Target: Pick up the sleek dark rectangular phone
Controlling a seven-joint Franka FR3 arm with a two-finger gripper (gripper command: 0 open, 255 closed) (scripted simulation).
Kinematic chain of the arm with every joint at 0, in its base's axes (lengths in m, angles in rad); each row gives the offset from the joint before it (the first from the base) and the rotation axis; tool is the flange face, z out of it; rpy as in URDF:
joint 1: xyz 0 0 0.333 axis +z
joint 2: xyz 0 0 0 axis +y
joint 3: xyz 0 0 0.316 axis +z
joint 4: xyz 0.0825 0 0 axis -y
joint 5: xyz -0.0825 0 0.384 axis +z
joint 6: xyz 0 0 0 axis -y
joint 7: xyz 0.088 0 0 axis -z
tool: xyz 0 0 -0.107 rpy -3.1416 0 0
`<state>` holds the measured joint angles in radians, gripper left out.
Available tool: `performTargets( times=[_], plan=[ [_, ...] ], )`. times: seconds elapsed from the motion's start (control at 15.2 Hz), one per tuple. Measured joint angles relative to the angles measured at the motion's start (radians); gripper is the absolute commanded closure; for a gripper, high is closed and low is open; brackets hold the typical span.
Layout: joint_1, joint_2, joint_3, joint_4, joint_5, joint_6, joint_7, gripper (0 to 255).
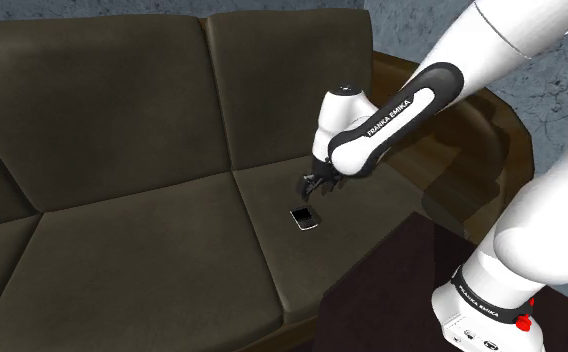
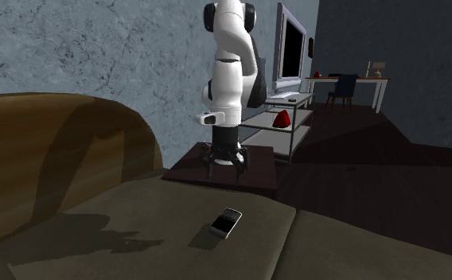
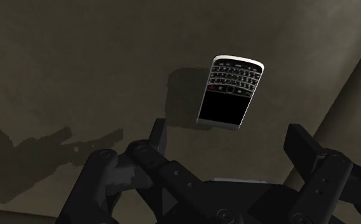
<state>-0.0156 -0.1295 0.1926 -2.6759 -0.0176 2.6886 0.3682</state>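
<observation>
Black fingers (image 3: 303,145) of the gripper (image 3: 231,145) stand spread apart, clasping nothing. Past them the phone (image 3: 230,92), with its dark screen, keypad and pale rim, lies flat on the sofa's seat cushion (image 1: 327,255). It sits just right of centre in the shoulder view and low centre in the second exterior view. The gripper hangs above the phone and a little off it, not touching. This looks like the approach step. Next the gripper needs centring over the phone, with fingers either side of its narrow width, before descending.

1 phone (image 1: 304,218), 1 sofa (image 1: 122,240), 1 TV (image 2: 292,48), 1 desk (image 2: 364,79), 1 gripper (image 2: 226,168)
</observation>
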Motion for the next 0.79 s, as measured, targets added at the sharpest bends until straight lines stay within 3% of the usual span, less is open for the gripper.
performTargets(
  times=[0.2,0.4,0.79],
  plan=[
    [-0.02,0.147,0.009,0.045,-0.112,0.102,0.098,0],
    [0.004,0.295,-0.025,0.107,-0.268,0.184,0.24,0],
    [0.059,0.4,-0.093,0.142,-0.377,0.254,0.339,0]
  ],
)
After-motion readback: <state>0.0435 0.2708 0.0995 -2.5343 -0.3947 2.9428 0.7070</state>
